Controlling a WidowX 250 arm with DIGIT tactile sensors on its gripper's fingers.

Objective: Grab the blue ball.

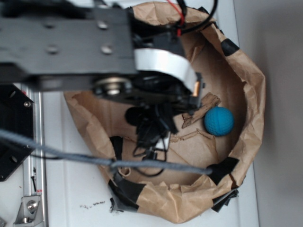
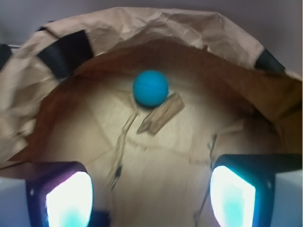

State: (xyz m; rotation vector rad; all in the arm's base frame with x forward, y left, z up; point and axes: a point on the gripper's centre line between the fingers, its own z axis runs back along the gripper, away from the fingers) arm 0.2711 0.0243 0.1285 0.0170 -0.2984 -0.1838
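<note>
Gripper (image 2: 150, 198) fingers spread wide, empty; blue ball (image 2: 150, 88) lies straight ahead, centred between them, well apart.

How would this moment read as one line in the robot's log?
phase: approach | gripper: open, empty | blue ball: ahead in paper bowl, untouched

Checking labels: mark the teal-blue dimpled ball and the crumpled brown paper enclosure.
Teal-blue dimpled ball (image 2: 150, 88), wrist view, centre of its face.
Crumpled brown paper enclosure (image 1: 253, 90), exterior view, right wall.
</note>
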